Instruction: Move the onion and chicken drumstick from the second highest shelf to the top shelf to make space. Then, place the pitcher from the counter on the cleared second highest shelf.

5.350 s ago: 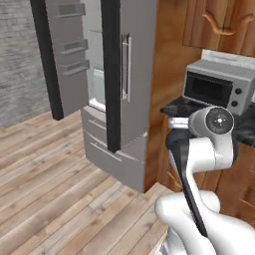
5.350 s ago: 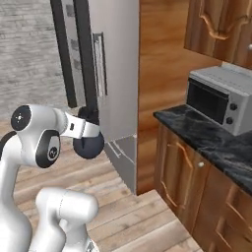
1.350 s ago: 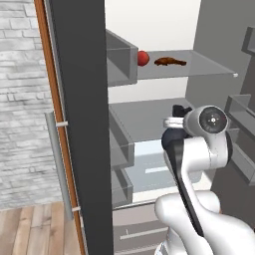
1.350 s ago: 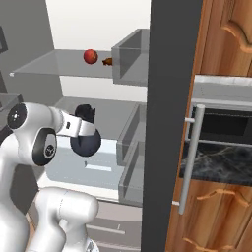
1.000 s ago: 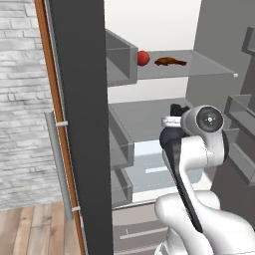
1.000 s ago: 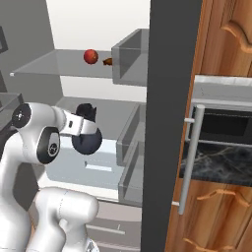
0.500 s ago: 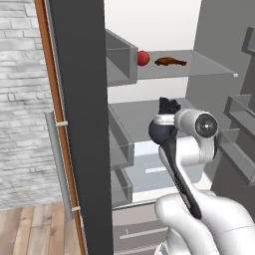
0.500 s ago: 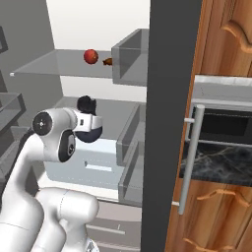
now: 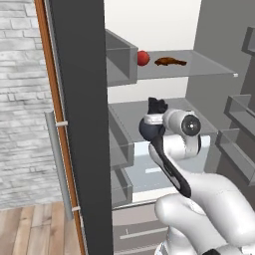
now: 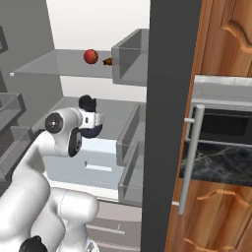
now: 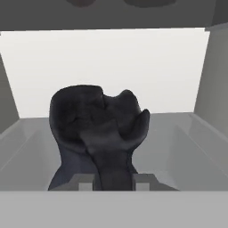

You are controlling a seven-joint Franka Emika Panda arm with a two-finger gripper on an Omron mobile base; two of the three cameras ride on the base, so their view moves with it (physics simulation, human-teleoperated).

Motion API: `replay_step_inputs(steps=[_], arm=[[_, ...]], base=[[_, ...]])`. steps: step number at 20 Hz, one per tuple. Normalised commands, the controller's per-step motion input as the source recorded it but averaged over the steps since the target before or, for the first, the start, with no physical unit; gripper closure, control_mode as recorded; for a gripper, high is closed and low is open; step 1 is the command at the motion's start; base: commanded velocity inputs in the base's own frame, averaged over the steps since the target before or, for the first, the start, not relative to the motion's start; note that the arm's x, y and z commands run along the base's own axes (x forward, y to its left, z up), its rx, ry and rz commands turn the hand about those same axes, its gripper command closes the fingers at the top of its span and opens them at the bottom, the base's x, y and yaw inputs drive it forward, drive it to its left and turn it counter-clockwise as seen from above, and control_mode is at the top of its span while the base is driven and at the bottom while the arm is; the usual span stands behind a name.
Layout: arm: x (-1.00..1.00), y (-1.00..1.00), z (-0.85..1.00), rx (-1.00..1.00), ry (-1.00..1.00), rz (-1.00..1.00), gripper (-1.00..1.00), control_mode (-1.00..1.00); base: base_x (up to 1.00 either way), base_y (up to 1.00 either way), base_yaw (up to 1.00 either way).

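Note:
The dark navy pitcher (image 9: 149, 130) (image 10: 87, 103) (image 11: 98, 129) hangs just above the second highest shelf (image 9: 128, 110) (image 10: 114, 114) (image 11: 189, 147), a see-through grey slab inside the open fridge. My gripper (image 9: 155, 119) (image 10: 91, 119) (image 11: 112, 181) is shut on the pitcher near its top. The red onion (image 9: 143, 58) (image 10: 90, 56) and the brown chicken drumstick (image 9: 170, 62) (image 10: 107, 61) lie side by side on the translucent top shelf (image 9: 211, 68) (image 10: 44, 66). A strip of the black marble counter (image 10: 216, 165) shows at the right.
The open fridge door's dark edge (image 9: 79, 124) (image 10: 167, 123) stands close beside the arm. Grey door bins (image 9: 239, 134) (image 10: 10, 118) line the far side. A grey door bin sits beside the top shelf. Drawers lie below.
The arm has swung inward and carried the pitcher forward and a little up, into the fridge over the second highest shelf. Onion and drumstick have not moved.

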Motion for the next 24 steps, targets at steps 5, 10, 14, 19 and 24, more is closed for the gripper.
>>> replay_step_inputs(steps=[5, 10, 14, 19, 24], arm=[[0.56, 0.19, -0.01, -0.02, 0.00, -0.01, 1.00, -1.00], [0.59, 0.06, -0.01, -0.01, 0.00, -0.05, 1.00, -1.00], [0.55, 0.00, -0.16, 0.00, 0.00, -0.06, 1.00, -1.00], [0.52, 0.00, -0.25, 0.00, 0.00, -0.05, 1.00, -1.00], [0.37, 0.00, -0.33, 0.00, 0.00, -0.03, -1.00, -1.00]], base=[[0.00, 0.00, 0.00], [0.00, 0.00, 0.00], [0.00, 0.00, 0.00], [0.00, 0.00, 0.00], [0.00, 0.00, 0.00]])
